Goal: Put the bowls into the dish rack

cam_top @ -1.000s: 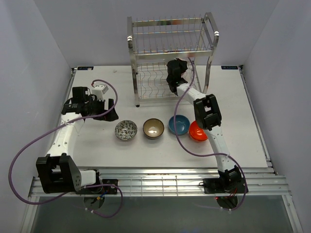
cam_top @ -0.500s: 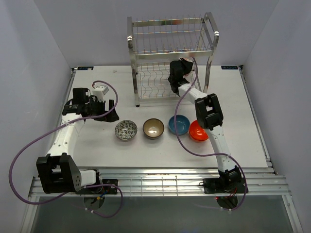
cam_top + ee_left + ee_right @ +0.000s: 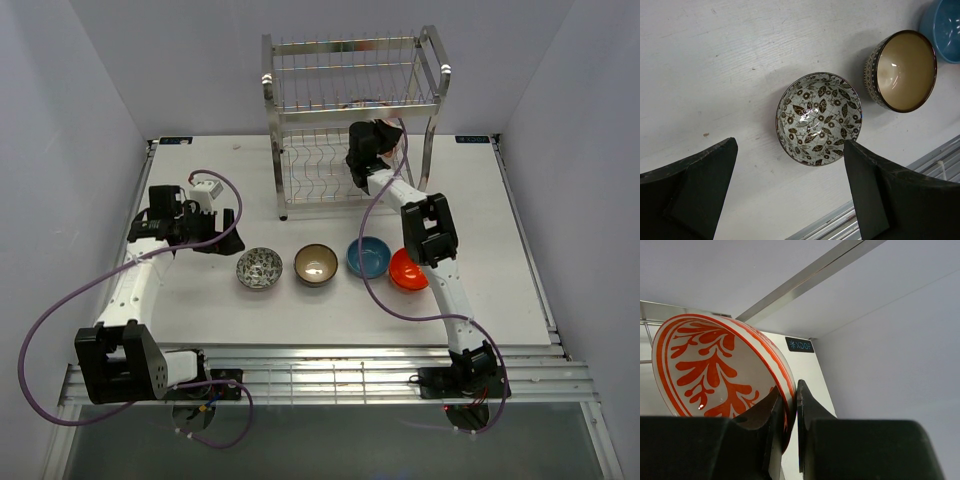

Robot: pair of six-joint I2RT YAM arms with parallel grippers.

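The left arm point(image 3: 140, 270) rises from its base at the near left corner, bends at the elbow and points its wrist rightward, low over the white table point(image 3: 520, 250). The left gripper point(image 3: 790, 147) hangs with its two black fingers wide apart, holding nothing. Seen from the wrist, a white bowl with a brown leaf pattern point(image 3: 819, 119) sits on the table below the gap.

Just right of it, four bowls in all form a row. A brown bowl with a pale inside point(image 3: 316, 264) comes next, then a blue bowl point(image 3: 368, 256), then a plain orange-red bowl point(image 3: 408, 268) touching the blue one.

The right arm point(image 3: 445, 285) stretches from the near right corner, passes over the orange-red bowl, bends at the elbow and reaches back-left to the front of the shiny two-tier wire dish rack point(image 3: 350, 70). The right gripper point(image 3: 789, 387) is clamped on the rim of a white bowl with an orange-red leaf pattern point(image 3: 715, 365), held on edge. Whether this bowl touches the rack's wires cannot be told.
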